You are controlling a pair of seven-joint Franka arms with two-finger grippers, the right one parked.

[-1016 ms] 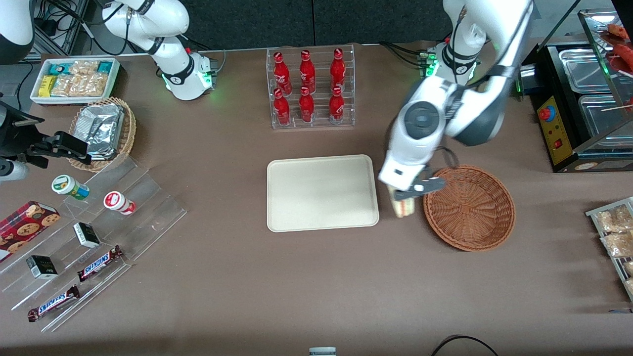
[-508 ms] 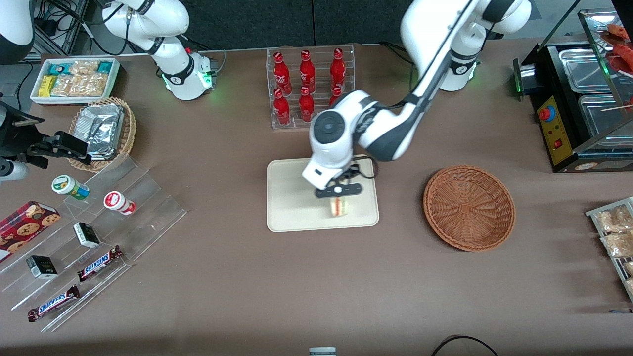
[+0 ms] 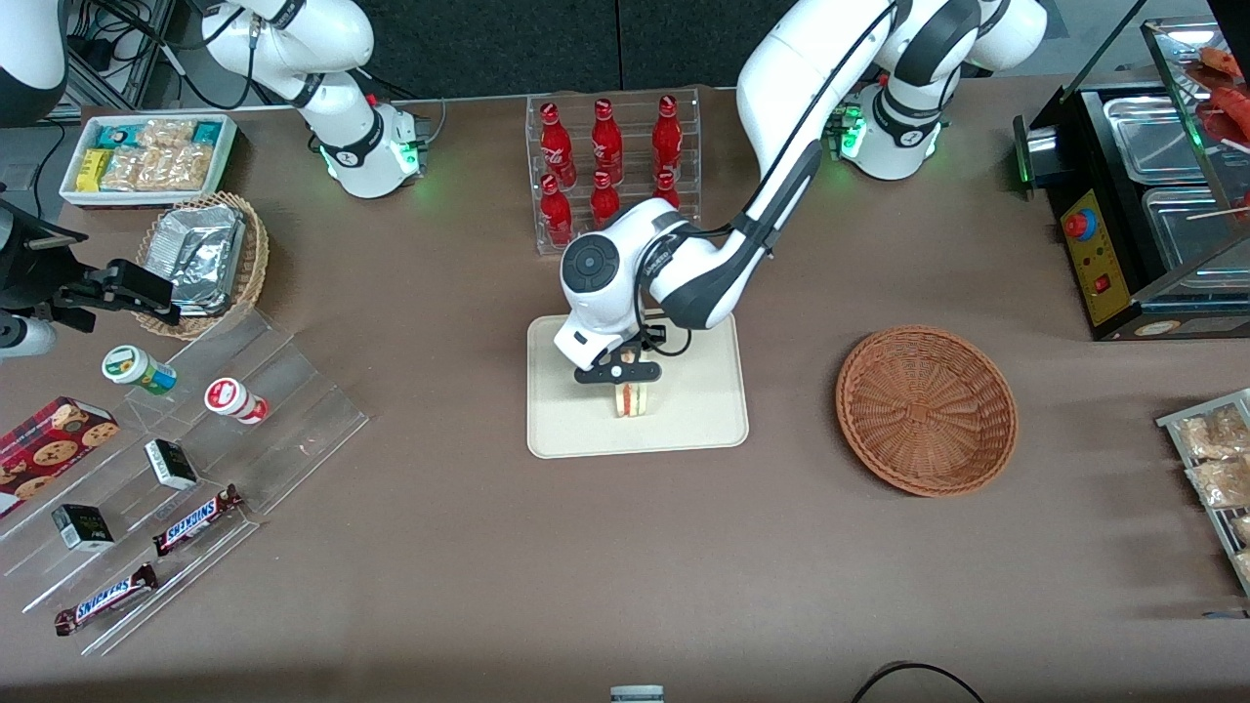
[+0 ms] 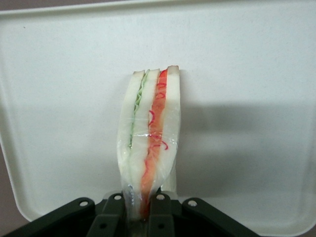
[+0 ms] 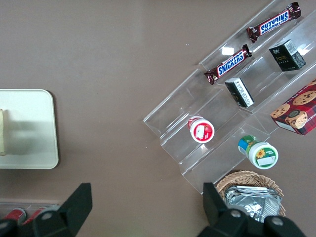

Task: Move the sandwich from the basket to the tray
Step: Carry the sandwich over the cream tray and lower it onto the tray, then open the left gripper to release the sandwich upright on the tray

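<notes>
The sandwich stands on edge over the tray, its red and pale filling layers facing the front camera, at about the middle of the tray. The gripper points down above it, its black fingers clamped on the sandwich's bread sides. From there the left arm's white wrist bends up and away toward the rack of red bottles. The basket sits on the brown worktop, toward the working arm's end.
</notes>
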